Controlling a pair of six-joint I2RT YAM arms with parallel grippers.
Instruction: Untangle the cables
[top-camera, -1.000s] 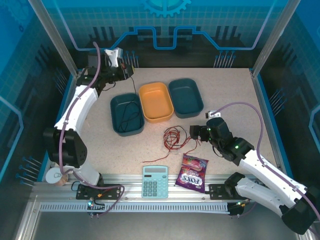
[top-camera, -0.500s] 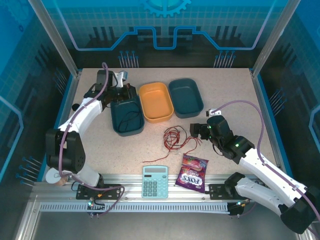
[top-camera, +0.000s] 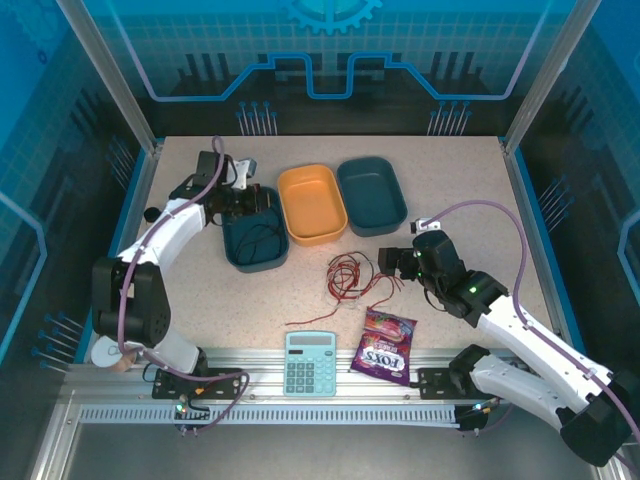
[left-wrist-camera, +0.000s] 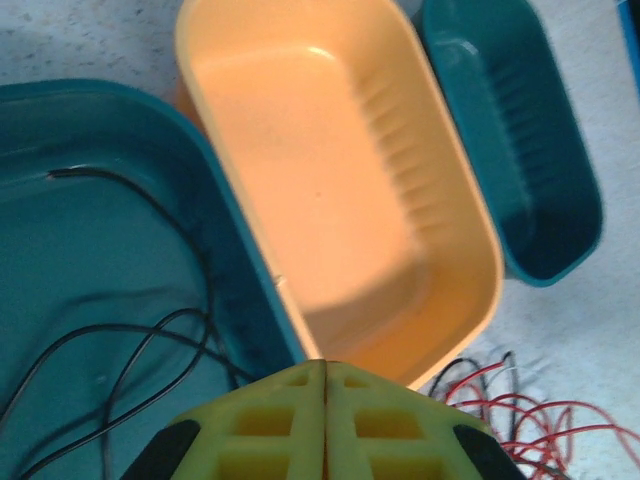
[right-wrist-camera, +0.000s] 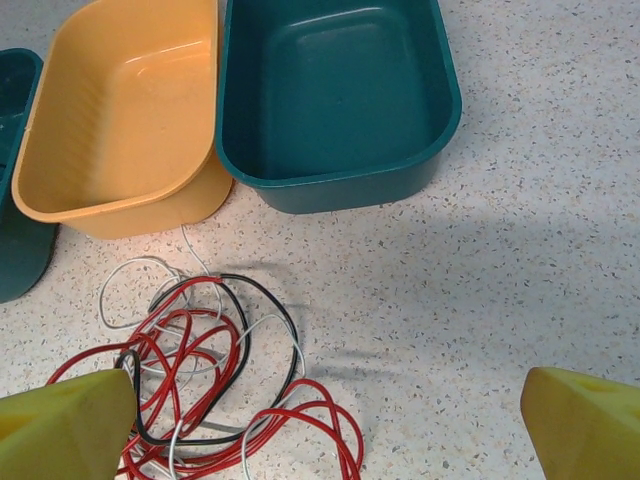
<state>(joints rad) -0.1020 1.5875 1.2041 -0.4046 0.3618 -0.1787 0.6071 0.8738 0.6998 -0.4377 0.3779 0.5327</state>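
Blue lit panels are closing in a speckled table (top-camera: 470, 200), where three tubs are standing in a row at the far side. One black cable (left-wrist-camera: 150, 335) is lying inside the left tub (top-camera: 232, 245). The tangle (right-wrist-camera: 200, 370) of red, white and black strands is lying on the bare table, near the orange tub (top-camera: 312, 205) and just far of a candy bag (top-camera: 382, 345).

The left gripper (left-wrist-camera: 325, 400) is hovering over the inner edge of the left tub with its jaws pressed together, holding the black cable. The right gripper (top-camera: 390, 262) is hanging just right of the tangle with its jaws spread fully wide, empty.

From here the main danger, I think, is taking too much. If the wide jaws are closing on several strands together, the whole tangle is going to travel as one lump and its loops may pull tighter. A low sweep could also be pushing the candy bag. The shut left gripper, if it is rising, may be pulling the black cable out of the tub.
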